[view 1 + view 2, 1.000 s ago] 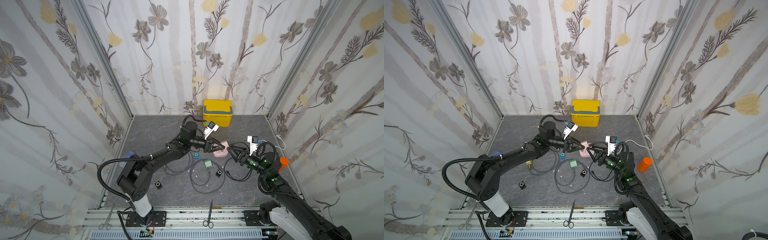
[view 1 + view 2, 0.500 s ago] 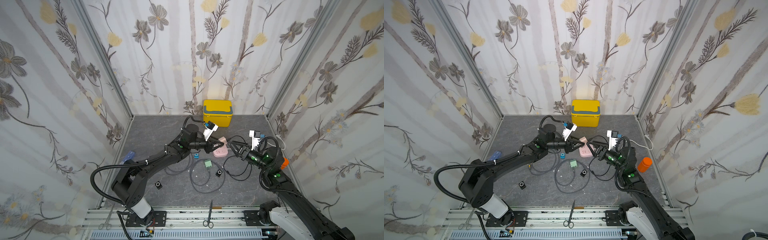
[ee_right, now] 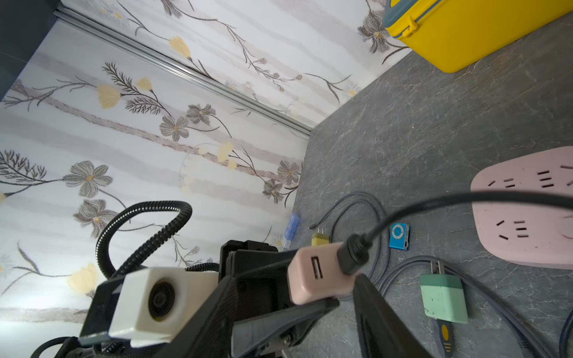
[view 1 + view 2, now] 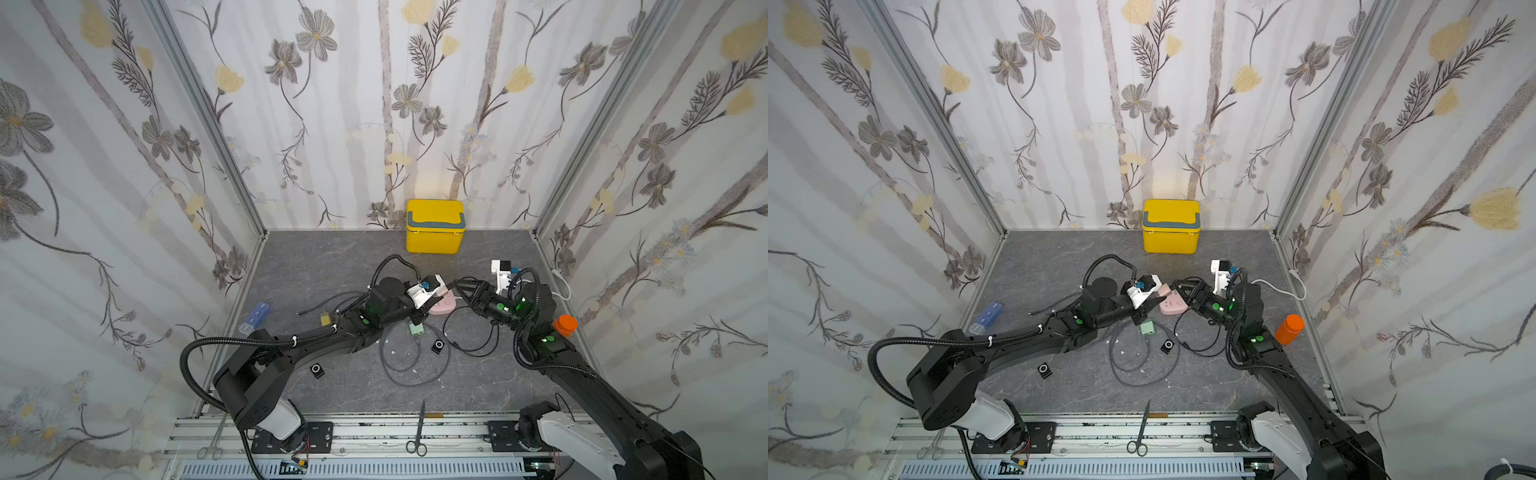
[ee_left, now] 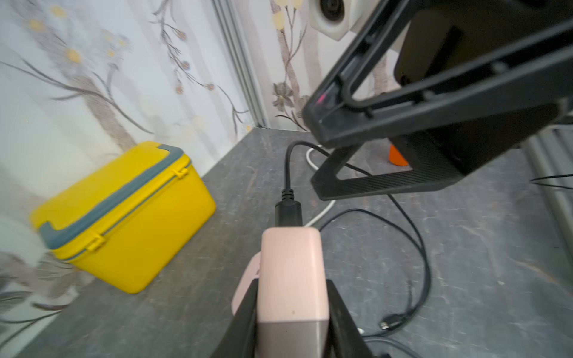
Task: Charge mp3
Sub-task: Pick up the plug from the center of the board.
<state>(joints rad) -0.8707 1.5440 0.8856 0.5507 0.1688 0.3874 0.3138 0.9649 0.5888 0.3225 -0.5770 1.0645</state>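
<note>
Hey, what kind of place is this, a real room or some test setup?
Likely a staged robot test booth: floral wall panels framed by metal posts, and two arms bolted to a rail.

Pink charger [image 5: 291, 272], yellow box [image 5: 130, 223], grey marbled table [image 4: 332, 257], floral walls [image 4: 374, 104].

Your left arm [image 4: 332, 349] and right arm [image 4: 582, 374]: black, green joint lights [image 4: 549, 338], white base shells [image 4: 282, 417], white wrist cameras [image 4: 500, 272]. Ribbed hose [image 4: 183, 368] on left. Left gripper [image 5: 293, 310], right gripper [image 5: 314, 155]: black.
</note>
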